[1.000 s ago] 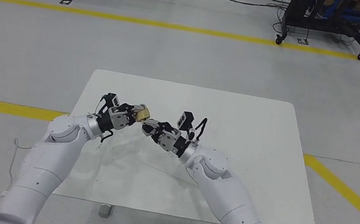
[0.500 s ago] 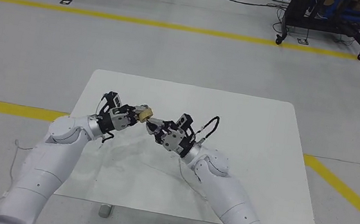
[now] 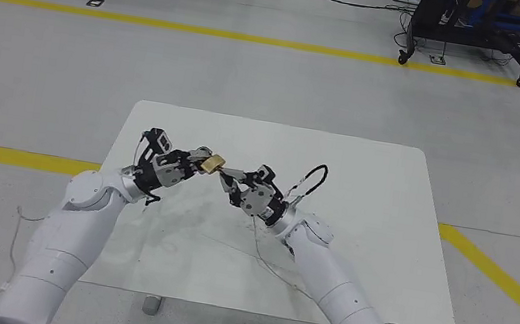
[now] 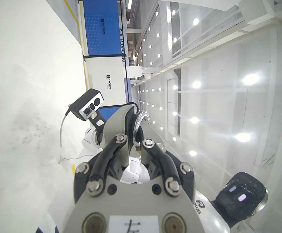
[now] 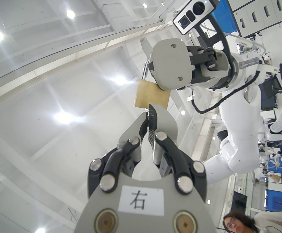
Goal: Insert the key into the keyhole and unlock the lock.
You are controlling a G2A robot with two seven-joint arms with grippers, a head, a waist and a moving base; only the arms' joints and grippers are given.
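A brass padlock (image 3: pixel 210 163) hangs above the white table (image 3: pixel 369 178), held by its silver shackle (image 4: pixel 141 118) in my shut left gripper (image 3: pixel 200 159). In the right wrist view the lock's brass body (image 5: pixel 152 94) sticks out below the left gripper's fingers (image 5: pixel 169 64). My right gripper (image 5: pixel 149 112) is shut, its tips touching the lock's bottom edge. The key is pinched between its fingers and mostly hidden; I cannot tell whether it is in the keyhole. From above, the right gripper (image 3: pixel 234 179) sits just right of the lock.
Both arms meet over the table's left-centre. A thin cable (image 3: pixel 314 175) loops off the right wrist. Bare table top lies to the right and front. Yellow floor lines (image 3: pixel 258 38) and wheeled racks (image 3: pixel 471 32) are far behind.
The right gripper has swung up and slightly rightward, its tips still at the lock, the wrist turning as it went. The left gripper has lifted the lock slightly.
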